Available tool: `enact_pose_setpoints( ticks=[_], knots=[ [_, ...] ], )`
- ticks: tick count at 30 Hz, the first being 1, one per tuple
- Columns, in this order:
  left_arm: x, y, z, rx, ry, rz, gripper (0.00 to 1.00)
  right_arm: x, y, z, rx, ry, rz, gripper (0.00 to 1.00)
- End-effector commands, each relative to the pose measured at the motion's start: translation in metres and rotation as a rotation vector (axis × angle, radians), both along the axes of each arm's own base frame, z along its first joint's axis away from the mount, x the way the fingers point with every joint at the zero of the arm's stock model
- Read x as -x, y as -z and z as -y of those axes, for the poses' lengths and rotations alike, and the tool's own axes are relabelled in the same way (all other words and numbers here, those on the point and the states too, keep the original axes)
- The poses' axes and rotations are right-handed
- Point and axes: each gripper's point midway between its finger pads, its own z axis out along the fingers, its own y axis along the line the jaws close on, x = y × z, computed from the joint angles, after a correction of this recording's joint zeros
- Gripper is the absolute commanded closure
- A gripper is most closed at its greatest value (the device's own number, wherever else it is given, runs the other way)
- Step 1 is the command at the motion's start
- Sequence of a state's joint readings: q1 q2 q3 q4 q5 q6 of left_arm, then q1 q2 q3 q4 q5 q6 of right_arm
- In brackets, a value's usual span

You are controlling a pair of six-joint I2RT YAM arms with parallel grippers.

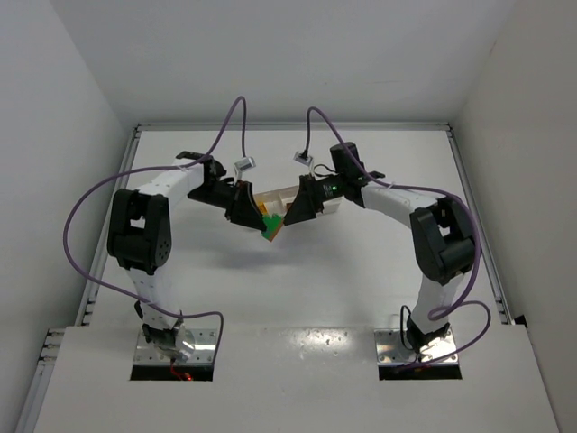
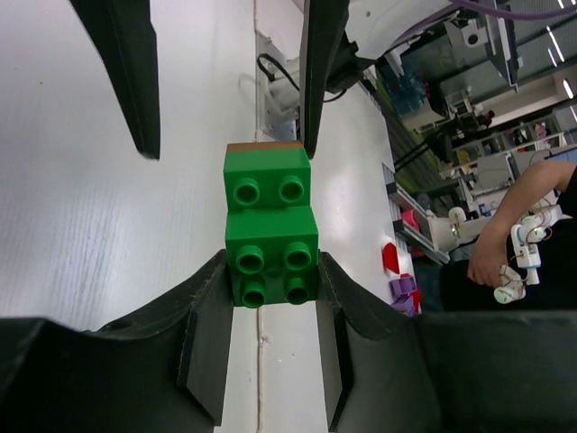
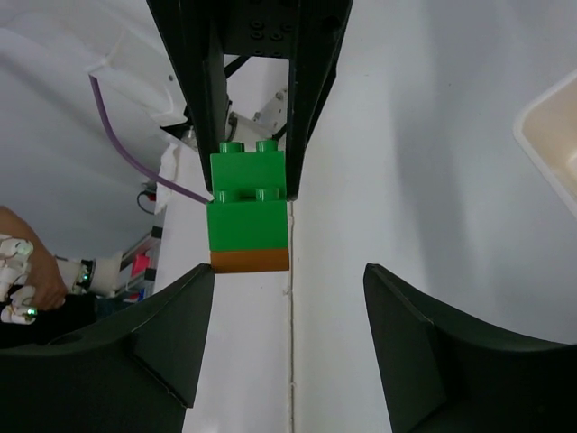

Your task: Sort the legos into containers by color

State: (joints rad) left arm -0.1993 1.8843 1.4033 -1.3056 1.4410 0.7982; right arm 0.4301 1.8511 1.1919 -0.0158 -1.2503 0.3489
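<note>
My left gripper is shut on a stack of green legos with a reddish-brown lego on its far end, held above the table. In the top view the stack hangs between my left gripper and my right gripper. My right gripper is open; the brown lego sits just ahead of its left fingertip, apart from it, under the green legos. The white tray lies behind both grippers, mostly hidden; a corner shows in the right wrist view.
Both arms meet over the middle of the white table. Raised rails run along the table's left edge and right edge. A small yellow-orange bit shows by the tray; I cannot tell which compartment.
</note>
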Motion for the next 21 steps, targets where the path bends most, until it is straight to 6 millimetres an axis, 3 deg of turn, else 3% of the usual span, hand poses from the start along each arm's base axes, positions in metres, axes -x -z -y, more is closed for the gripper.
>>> enact_pose_setpoints(
  ticks=[1, 9, 15, 17, 21],
  knots=[
    [-0.003, -0.033, 0.007, 0.119, -0.003, 0.121, 0.81, -0.001, -0.026, -0.018, -0.072, -0.056, 0.106, 0.33],
    [-0.007, -0.03, 0.005, 0.119, -0.012, 0.12, 0.81, 0.012, -0.031, -0.024, -0.094, -0.104, 0.132, 0.41],
    [-0.009, -0.031, 0.003, 0.127, -0.025, 0.119, 0.81, 0.018, -0.032, -0.026, -0.104, -0.13, 0.127, 0.69],
    [-0.012, -0.031, 0.0, 0.126, -0.037, 0.12, 0.81, 0.018, -0.036, -0.026, -0.111, -0.131, 0.145, 0.85],
    [-0.018, -0.034, -0.005, 0.147, -0.062, 0.136, 0.81, 0.026, -0.033, -0.022, -0.098, -0.136, 0.132, 1.0]
  ],
)
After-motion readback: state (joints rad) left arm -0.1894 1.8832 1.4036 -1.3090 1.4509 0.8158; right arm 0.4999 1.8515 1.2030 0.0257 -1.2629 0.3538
